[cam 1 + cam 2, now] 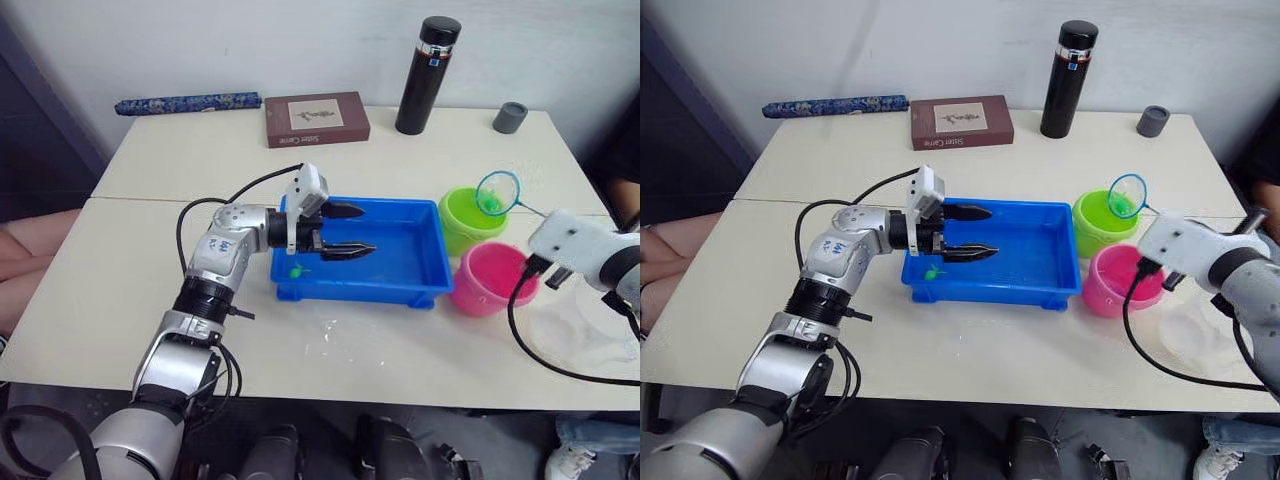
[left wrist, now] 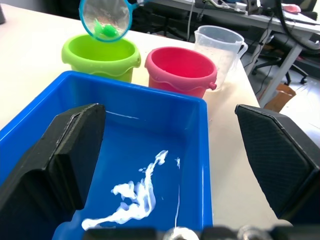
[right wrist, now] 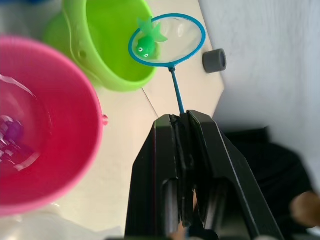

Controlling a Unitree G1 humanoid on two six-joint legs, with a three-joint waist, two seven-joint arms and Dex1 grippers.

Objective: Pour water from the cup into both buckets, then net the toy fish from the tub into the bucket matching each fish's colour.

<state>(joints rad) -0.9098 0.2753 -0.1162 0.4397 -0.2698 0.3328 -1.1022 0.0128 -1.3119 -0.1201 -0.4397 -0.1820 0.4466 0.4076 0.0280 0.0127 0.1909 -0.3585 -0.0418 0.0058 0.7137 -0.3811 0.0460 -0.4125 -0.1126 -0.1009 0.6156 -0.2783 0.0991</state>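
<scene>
The blue tub sits mid-table with a green toy fish in its left end. My left gripper hovers open over that end, holding nothing. To the tub's right stand the lime green bucket and, nearer me, the pink bucket. My right gripper is shut on the thin handle of a small blue net. The net is held over the green bucket's rim with a green fish in it. The clear cup stands upright on the table beside the pink bucket.
Along the table's far edge are a tall black flask, a small grey cap, a brown book and a blue patterned roll. Drops of water lie in front of the tub. A person's leg shows at the left.
</scene>
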